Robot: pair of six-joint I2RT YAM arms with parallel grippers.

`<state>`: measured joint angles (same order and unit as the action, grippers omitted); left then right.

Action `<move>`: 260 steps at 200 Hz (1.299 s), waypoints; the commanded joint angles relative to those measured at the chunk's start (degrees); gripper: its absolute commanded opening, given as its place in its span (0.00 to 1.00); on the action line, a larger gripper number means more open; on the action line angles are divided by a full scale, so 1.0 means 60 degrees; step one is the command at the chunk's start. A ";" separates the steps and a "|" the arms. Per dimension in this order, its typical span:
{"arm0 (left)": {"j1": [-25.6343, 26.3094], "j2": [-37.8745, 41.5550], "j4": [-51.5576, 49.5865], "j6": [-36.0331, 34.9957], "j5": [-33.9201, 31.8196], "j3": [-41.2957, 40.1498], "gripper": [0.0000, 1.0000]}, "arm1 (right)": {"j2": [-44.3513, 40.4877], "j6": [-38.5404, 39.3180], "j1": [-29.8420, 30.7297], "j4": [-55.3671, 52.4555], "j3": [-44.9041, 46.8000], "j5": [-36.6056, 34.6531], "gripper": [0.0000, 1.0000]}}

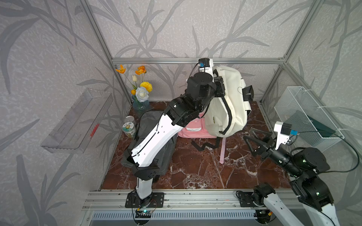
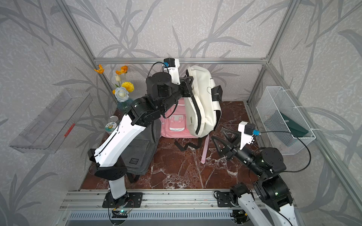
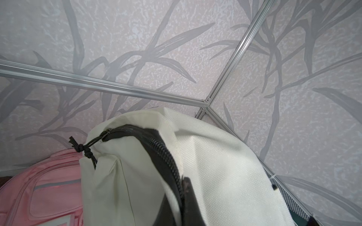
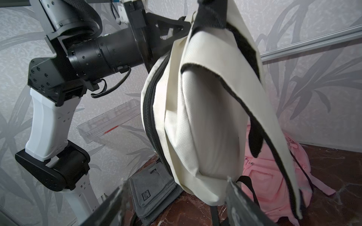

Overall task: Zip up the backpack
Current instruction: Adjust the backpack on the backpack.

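Two jaws of the right gripper (image 1: 248, 134) stand apart and empty, low over the marble table (image 1: 195, 166) near its right edge. Open marble separates it from the white backpack (image 1: 233, 101), which hangs mid-table, pinched at its top by the closed left gripper (image 2: 189, 86). Behind it lies a pink backpack (image 1: 194, 131).

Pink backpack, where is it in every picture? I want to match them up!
Top view: the pink backpack sits on the table, partly hidden by the hanging white backpack.
Top view: same spot, with more of it showing.
Left wrist: a pink part shows beside the white backpack.
Right wrist: it sits on the table, behind the white backpack.
Shared landmark: the white backpack, seen in all four.
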<state>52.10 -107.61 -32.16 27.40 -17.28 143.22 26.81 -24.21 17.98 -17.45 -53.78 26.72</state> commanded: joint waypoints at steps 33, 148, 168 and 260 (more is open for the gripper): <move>0.0399 0.0215 0.1465 0.0145 -0.0354 0.0548 0.00 | 0.0788 -0.0056 0.0359 0.1365 0.0745 -0.0993 0.77; 0.2304 0.4555 0.4889 -0.2446 -0.4495 -0.4989 0.00 | 0.3045 0.0180 0.2511 0.0768 -0.1987 -0.1600 0.00; 0.2387 0.5279 0.5307 -0.2603 -0.4619 -0.5731 0.00 | 0.3615 -0.0140 0.2539 0.0168 -0.2885 -0.0624 0.00; 0.2416 0.6986 0.6391 -0.3539 -0.7065 -0.7914 0.00 | 0.6288 -0.0463 0.3500 -0.1818 -0.4835 -0.0649 0.00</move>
<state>66.54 -70.02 -2.70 11.25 -52.16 98.70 61.98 -25.12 38.46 -25.65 -80.77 26.98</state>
